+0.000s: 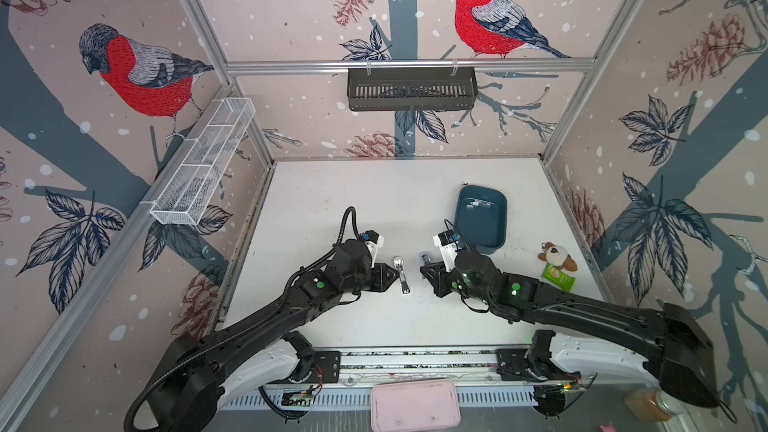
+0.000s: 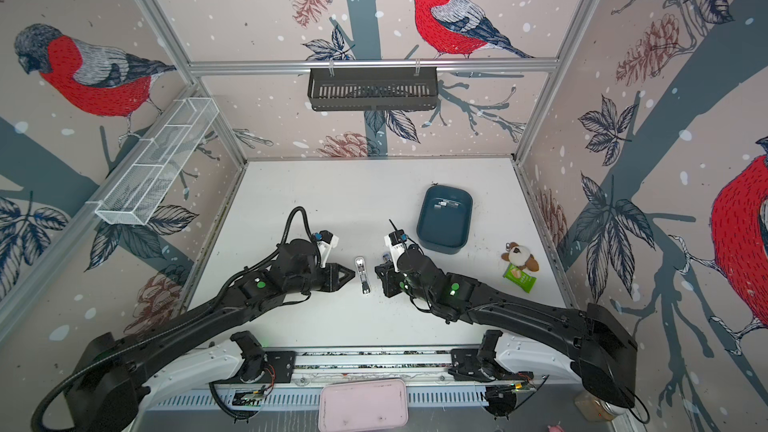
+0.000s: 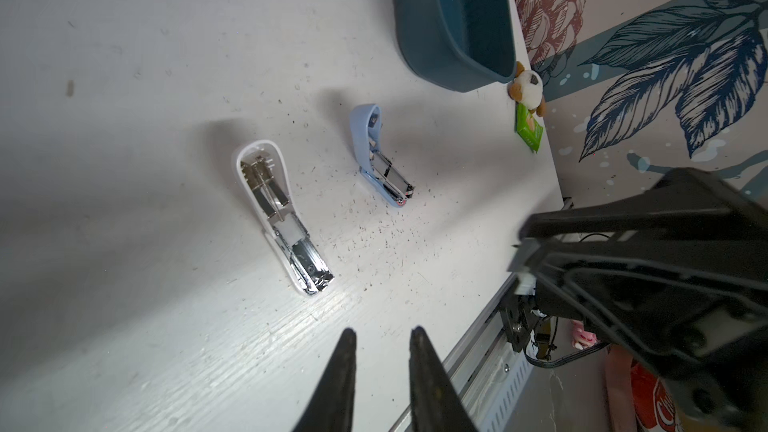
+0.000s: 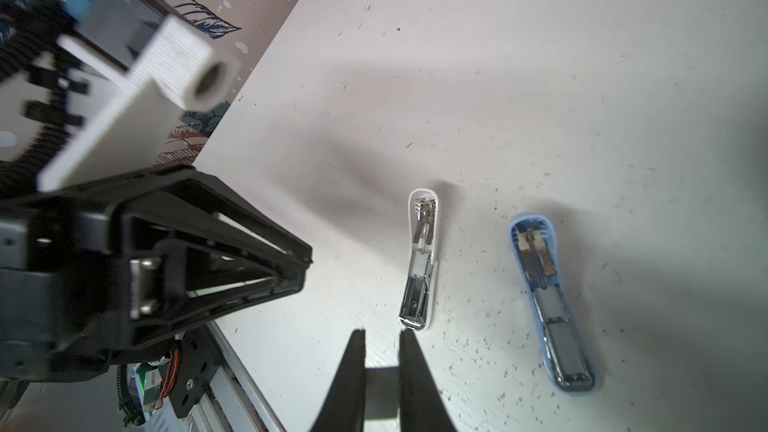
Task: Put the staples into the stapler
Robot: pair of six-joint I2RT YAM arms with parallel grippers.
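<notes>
loading looked to be at the carry-over step. the right gripper [image 4: 382, 332] was clamped on a short grey strip [image 4: 380, 392], apparently a stick of staples. it hung at centre frame in both top views, just right of the white stapler [image 1: 401, 275]. the left gripper [image 3: 382, 332] sat just left of that stapler, its fingers a little apart with nothing between them.

both staplers lay on the table [image 1: 332, 201] with lids hinged back and channels facing up. the blue stapler [image 3: 380, 155] lay just right of the white one, largely hidden under the right gripper in a top view. whether either channel already held staples i could not tell.

the next move, as i judged it, called for lining the strip up lengthwise with an open channel and lowering it in level. the left gripper was free to steady the body. a tilted strip could snag.

count:
- two staplers
- two grippers
- one held strip
- one teal tray [image 1: 478, 230] right of centre, holding a few more small strips [image 1: 478, 204], too small to count
- one plush toy [image 1: 557, 255]
- one green packet [image 1: 559, 278]
</notes>
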